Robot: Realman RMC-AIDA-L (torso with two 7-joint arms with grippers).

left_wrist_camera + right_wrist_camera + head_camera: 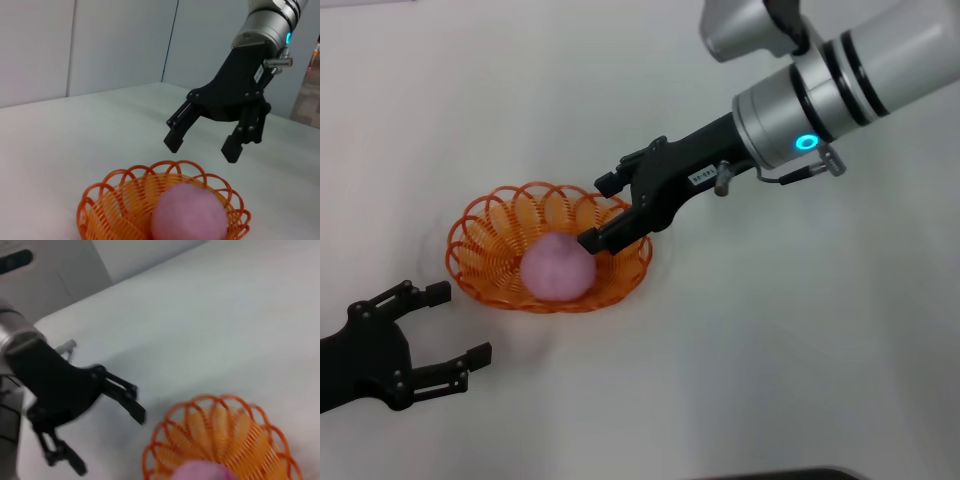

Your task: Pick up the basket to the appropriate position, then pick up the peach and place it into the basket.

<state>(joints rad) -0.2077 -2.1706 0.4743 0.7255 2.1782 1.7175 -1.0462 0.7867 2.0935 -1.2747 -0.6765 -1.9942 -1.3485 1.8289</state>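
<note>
The white table [800,380] carries the whole scene. The basket [480,235] sits on it below and in front of the right gripper [602,212], with its long axis running across the robot's front, from the left arm's side toward the right arm's. The right gripper is the nearer of the two: in the head view its black fingers reach over the basket's far-right rim, spread wide apart and empty, one fingertip just beside the peach. The left wrist view shows the same gripper [202,143] hanging clear above the basket [107,192], jaws parted, touching neither the rim nor the fruit.

The left gripper [445,325] rests low near the table, off to the basket's left-front side and apart from it, its fingers also spread and holding nothing. The right wrist view shows it [107,432] beyond the basket [165,430].

The peach [558,268] lies inside the basket, resting on its floor toward the front, directly beneath the right gripper's fingertips. It is the only thing in the basket. In the left wrist view the peach [190,212] fills much of the bowl.

Judging from this, the placing looks done, and the right gripper's next move would be straight up and away.
</note>
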